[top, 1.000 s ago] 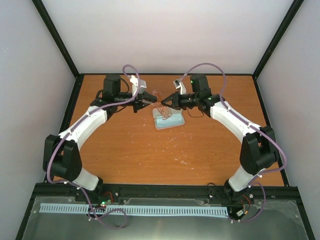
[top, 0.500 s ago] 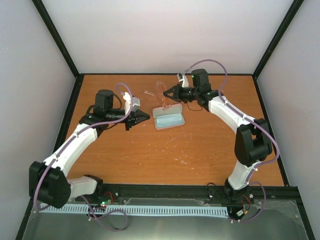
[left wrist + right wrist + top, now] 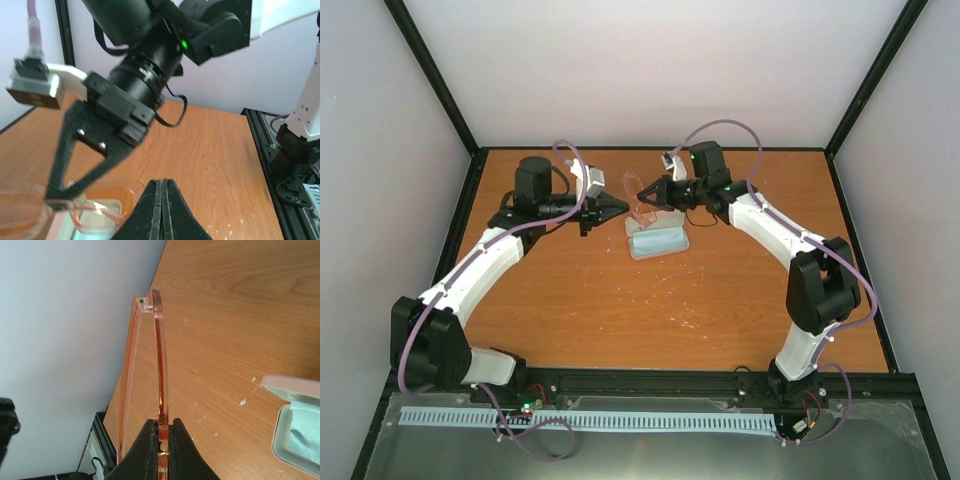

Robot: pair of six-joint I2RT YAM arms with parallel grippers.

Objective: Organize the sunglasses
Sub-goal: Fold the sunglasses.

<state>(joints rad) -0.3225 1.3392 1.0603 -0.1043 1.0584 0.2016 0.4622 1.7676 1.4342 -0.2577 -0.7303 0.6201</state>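
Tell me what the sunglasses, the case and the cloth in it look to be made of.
The sunglasses: translucent amber plastic, glossy; light passes through the thin frame in the right gripper. The case: pale pink, matte, with a smooth rounded rim; likely moulded plastic or a covered shell. The cloth: light blue soft fabric, probably microfibre, flat and dull.

Pink case (image 3: 657,257) on table (image 3: 580,300), blue cloth (image 3: 658,241) inside.
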